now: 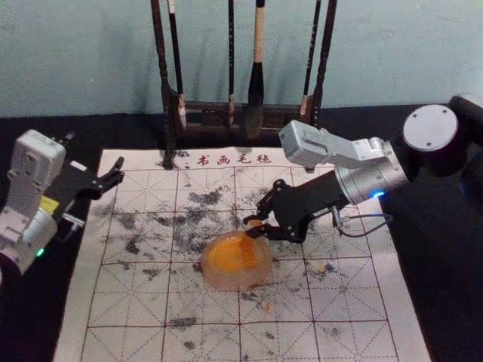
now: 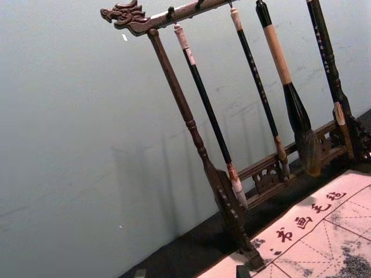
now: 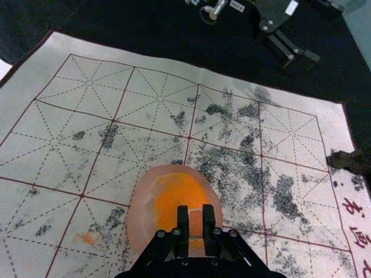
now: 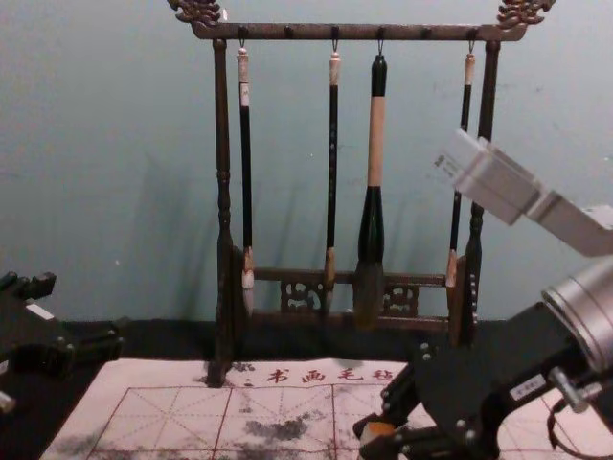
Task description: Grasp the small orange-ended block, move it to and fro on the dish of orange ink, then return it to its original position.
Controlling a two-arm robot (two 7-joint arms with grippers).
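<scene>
Black left gripper (image 1: 94, 154): hanging out at the left of the head view, a bit above mid-height, fingers spread with nothing between them. Looks parked, tbh.
Felt mat (image 1: 347, 302): pale, red grid, black smudges all over, running from lower left to lower right, red characters along its far edge.
Wooden rack (image 1: 162, 83): dark, upper middle of the head view, standing at the mat's far edge.
Hanging brushes (image 4: 333, 144): four of them in the chest view, and the third from the left is the chunky one.
Ink dish (image 1: 219, 275): pinkish, see-through, just below centre in the head view, with a bright orange puddle in it.
Orange-ended block (image 3: 196, 223): pinched upright at the dish's upper right part in the head view. Can't tell if it's actually touching the ink.
Right gripper (image 1: 253, 226): just below centre, fingers closed on the block, its arm coming in from the upper right.
</scene>
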